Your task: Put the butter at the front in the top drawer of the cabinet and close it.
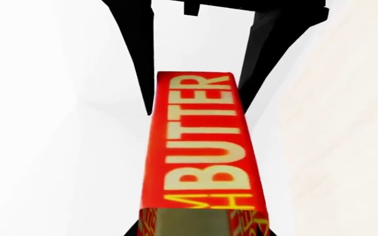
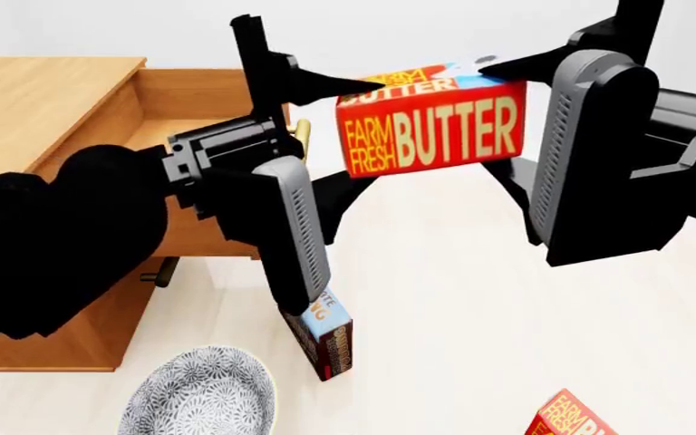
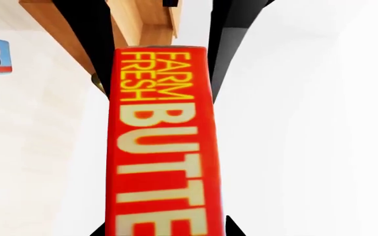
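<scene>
Pale table (image 2: 469, 299) carries everything, though black arms hide much of it. At left the cabinet (image 2: 33, 100) has its top drawer (image 2: 191, 91) open. Left gripper (image 2: 323, 86) and right gripper (image 2: 499, 68) both clamp the butter (image 2: 433, 127), lettered "FARM FRESH BUTTER", aloft between them. Below, a pudding box (image 2: 330, 340) is half hidden; another butter carton (image 2: 572, 417) is cut off.

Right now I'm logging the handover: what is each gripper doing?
Left gripper: closed on the butter, at its left end.
Right gripper: closed on the same butter, at its right end.
</scene>
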### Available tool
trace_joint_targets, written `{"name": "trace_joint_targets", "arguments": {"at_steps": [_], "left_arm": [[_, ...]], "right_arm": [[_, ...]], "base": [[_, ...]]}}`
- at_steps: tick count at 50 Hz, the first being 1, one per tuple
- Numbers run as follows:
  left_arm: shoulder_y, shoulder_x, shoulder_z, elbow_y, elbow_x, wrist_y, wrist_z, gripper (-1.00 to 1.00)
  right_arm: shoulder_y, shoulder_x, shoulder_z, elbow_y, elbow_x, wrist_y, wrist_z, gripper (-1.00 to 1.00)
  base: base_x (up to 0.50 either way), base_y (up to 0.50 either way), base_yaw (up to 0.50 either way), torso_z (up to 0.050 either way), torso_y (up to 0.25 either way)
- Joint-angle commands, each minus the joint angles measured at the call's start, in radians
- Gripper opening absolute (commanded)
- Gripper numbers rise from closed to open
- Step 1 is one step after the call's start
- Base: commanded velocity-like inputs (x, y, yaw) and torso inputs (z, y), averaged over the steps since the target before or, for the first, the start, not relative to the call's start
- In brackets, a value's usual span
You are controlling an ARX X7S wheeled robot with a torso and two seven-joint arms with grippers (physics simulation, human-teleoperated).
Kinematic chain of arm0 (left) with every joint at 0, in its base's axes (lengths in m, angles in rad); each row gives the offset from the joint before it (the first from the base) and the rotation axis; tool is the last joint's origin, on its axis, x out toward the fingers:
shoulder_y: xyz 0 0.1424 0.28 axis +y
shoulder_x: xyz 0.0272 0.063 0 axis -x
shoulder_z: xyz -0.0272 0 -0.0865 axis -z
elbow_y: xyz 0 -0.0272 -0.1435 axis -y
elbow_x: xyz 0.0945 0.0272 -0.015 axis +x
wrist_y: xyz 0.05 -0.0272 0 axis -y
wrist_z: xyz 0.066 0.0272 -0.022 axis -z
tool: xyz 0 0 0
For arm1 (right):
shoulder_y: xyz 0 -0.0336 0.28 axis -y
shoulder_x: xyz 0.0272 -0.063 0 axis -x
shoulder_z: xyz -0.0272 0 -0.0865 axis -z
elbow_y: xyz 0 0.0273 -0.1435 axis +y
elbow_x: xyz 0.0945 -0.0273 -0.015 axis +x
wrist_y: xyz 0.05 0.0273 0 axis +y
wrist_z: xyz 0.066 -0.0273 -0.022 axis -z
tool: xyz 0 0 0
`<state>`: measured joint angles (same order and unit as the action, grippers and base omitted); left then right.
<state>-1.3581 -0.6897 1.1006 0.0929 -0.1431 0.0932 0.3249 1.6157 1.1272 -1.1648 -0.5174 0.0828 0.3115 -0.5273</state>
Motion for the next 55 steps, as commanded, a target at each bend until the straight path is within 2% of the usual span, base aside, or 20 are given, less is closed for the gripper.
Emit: {"name": "trace_joint_targets", "arguments": {"at_steps": [1, 3, 4, 36, 40, 48, 55], "left_arm": [[0.004, 0.000, -0.015, 0.007, -0.007, 0.007, -0.015, -1.00], [0.005, 0.000, -0.016, 0.008, -0.007, 0.007, -0.017, -1.00], [0.006, 0.000, -0.016, 0.008, -0.006, 0.008, -0.018, -1.00], [-0.022, -0.093, -0.080, -0.166, -0.017, 0.073, -0.012, -1.00], [-0.025, -0.096, -0.099, -0.169, -0.068, -0.008, -0.019, -1.00], [-0.044, -0.084, -0.132, -0.159, -0.202, -0.260, -0.034, -1.00], [-0.074, -0.051, -0.184, -0.170, -0.330, -0.445, -0.072, -1.00]], "right_arm": [[0.022, -0.003, 0.021, 0.007, -0.043, -0.012, 0.023, -1.00], [0.021, -0.006, 0.020, 0.002, -0.041, 0.007, 0.020, -1.00], [0.021, -0.006, 0.020, 0.001, -0.039, 0.016, 0.020, 1.00], [-0.028, 0.176, 0.021, -0.037, -0.044, 0.066, 0.037, 1.00], [-0.040, 0.181, 0.018, -0.044, -0.045, 0.077, 0.053, 1.00], [-0.073, 0.180, 0.008, -0.066, -0.032, 0.108, 0.096, 1.00], [-0.117, 0.180, -0.003, -0.095, -0.004, 0.132, 0.156, 1.00]], "base": [[0.00, 0.00, 0.00, 0.000, 0.000], [0.00, 0.00, 0.00, 0.000, 0.000], [0.00, 0.00, 0.00, 0.000, 0.000], [0.00, 0.00, 0.00, 0.001, 0.001], [0.00, 0.00, 0.00, 0.000, 0.000], [0.00, 0.00, 0.00, 0.000, 0.001], [0.00, 0.00, 0.00, 0.001, 0.001]]}}
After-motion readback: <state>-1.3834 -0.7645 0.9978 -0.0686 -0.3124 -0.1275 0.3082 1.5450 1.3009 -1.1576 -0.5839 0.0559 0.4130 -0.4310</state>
